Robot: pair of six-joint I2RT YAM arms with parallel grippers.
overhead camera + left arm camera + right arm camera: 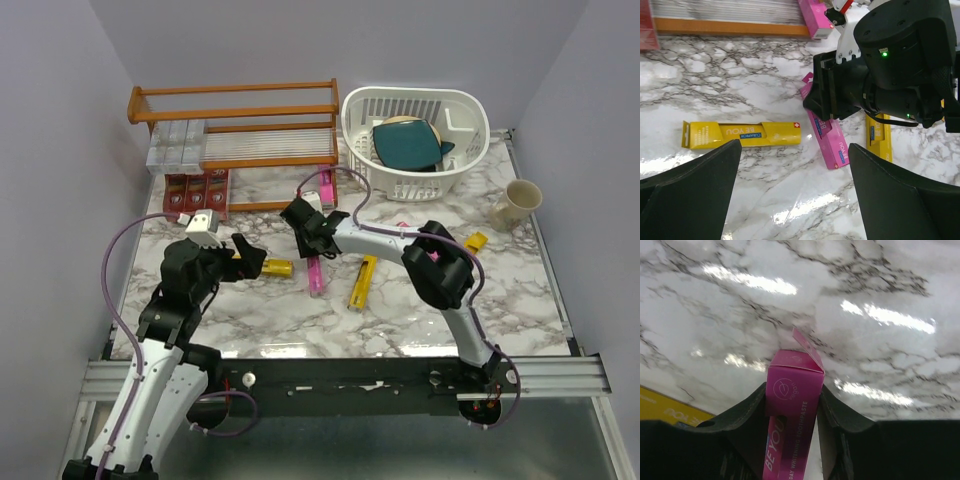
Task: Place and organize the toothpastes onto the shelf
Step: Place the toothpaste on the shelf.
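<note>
From above, the shelf [235, 130] stands at the table's [300, 320] far left corner, with silver toothpastes [177, 145] on its upper tier and red toothpastes [196, 190] below. Near the table's middle, the right claw [305, 225] sits over the far end of a pink toothpaste [315, 272], which runs from there toward the near edge. The left claw [245, 255] hovers to the left, just beside a yellow toothpaste [275, 268].

In the left wrist view, the left claw [795, 150] is spread wide and holds nothing. The yellow toothpaste [742, 135] lies flat on the table just ahead of its left finger. The right claw [827, 97] covers the pink toothpaste's [830, 142] far end. A second yellow toothpaste [879, 142] lies just to the right.

In the right wrist view, the right claw [794, 387] grasps the pink toothpaste [795, 372]. Both fingers [752, 415] press its long sides, and its flapped end pokes out past the fingertips.
</note>
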